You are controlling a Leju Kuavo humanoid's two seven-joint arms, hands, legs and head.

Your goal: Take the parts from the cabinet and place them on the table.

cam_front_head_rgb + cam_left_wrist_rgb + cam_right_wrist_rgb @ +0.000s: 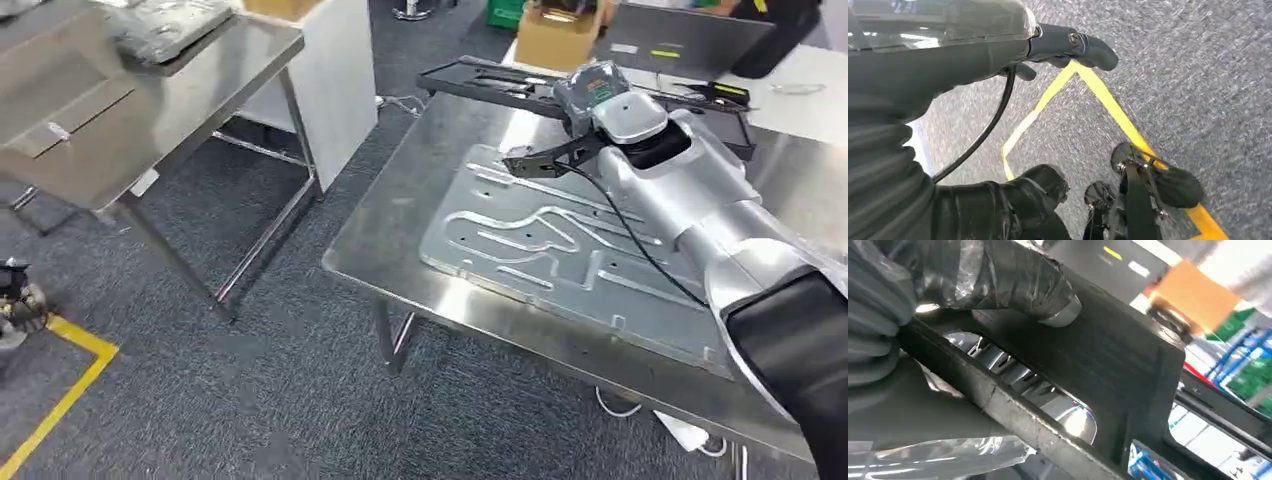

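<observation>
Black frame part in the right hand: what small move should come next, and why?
Probably lower it onto the steel table and let go. The right hand grips the black frame part above the table's far edge, beyond the embossed silver metal panel.

The head camera looks down from high up at the shiny steel table (pixel 420 240). The right wrist camera sits very close to the flat black plastic frame (pixel 1108 365) above that table. The left wrist camera looks down at the grey carpet floor (pixel 1208 75).
</observation>
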